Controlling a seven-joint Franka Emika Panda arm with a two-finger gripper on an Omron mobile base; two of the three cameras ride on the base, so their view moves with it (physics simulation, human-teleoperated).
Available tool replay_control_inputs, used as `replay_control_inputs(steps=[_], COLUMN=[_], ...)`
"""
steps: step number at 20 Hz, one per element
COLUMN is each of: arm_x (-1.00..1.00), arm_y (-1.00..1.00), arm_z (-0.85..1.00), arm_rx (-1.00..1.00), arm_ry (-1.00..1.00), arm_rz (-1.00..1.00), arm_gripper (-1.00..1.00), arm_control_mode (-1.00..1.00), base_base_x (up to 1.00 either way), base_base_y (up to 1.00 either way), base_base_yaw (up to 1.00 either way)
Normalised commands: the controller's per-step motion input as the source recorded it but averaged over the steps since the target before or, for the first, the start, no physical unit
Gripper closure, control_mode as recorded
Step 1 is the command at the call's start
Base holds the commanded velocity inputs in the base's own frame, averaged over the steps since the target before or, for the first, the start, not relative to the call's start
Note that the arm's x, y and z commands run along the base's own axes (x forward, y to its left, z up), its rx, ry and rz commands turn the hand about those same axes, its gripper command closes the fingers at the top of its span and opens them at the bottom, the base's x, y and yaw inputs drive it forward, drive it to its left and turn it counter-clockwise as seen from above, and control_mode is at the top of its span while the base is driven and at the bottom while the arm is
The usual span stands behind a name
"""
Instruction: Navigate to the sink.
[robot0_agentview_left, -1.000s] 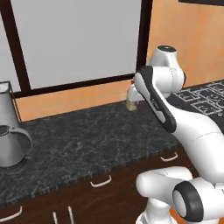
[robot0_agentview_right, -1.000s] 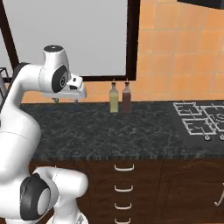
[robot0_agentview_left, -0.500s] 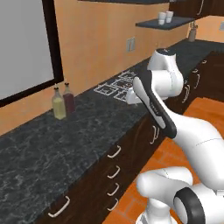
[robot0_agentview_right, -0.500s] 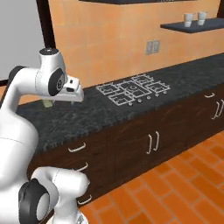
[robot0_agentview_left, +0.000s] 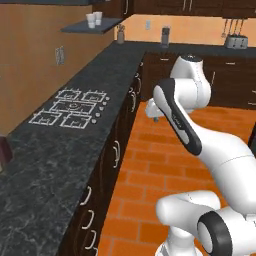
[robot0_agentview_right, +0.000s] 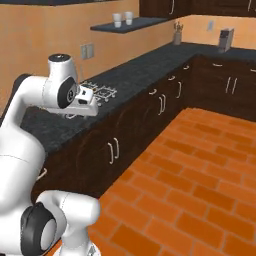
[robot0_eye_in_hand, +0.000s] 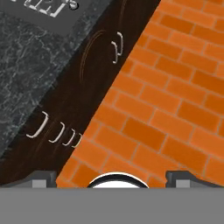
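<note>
Orange brick floor (robot0_agentview_right: 200, 165) runs alongside the long dark speckled counter (robot0_agentview_left: 75, 150), which turns a corner at its far end. Set into that counter is the black cooktop (robot0_agentview_left: 70, 107); no sink is recognisable on it, so which way it lies from the gripper (robot0_agentview_right: 89, 100) cannot be told. Tucked beside the counter's edge, the gripper holds nothing; its fingertips (robot0_eye_in_hand: 43, 178) stand wide apart.

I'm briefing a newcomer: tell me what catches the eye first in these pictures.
The orange brick floor stands out, running beside the long dark stone counter with its white-handled drawers. A black cooktop with white grates sits in that counter, and two white cups stand on a wall shelf above.
</note>
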Motion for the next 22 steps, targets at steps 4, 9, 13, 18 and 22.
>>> replay_control_inputs(steps=[4,9,13,18,22], arm_x=[0.0,0.0,0.0,0.0,0.0], arm_y=[0.0,0.0,0.0,0.0,0.0], arm_z=[0.0,0.0,0.0,0.0,0.0], arm_rx=[0.0,0.0,0.0,0.0,0.0], arm_ry=[0.0,0.0,0.0,0.0,0.0], arm_rz=[0.0,0.0,0.0,0.0,0.0], arm_gripper=[-1.0,-1.0,-1.0,-1.0,-1.0], arm_control_mode=[1.0,1.0,1.0,1.0,1.0], base_base_x=[0.16,0.16,0.21,0.32,0.52], base_base_y=[-0.12,-0.21,-0.25,-0.24,-0.36], base_base_yaw=[-0.6,-0.6,-0.61,-0.68,-0.64])
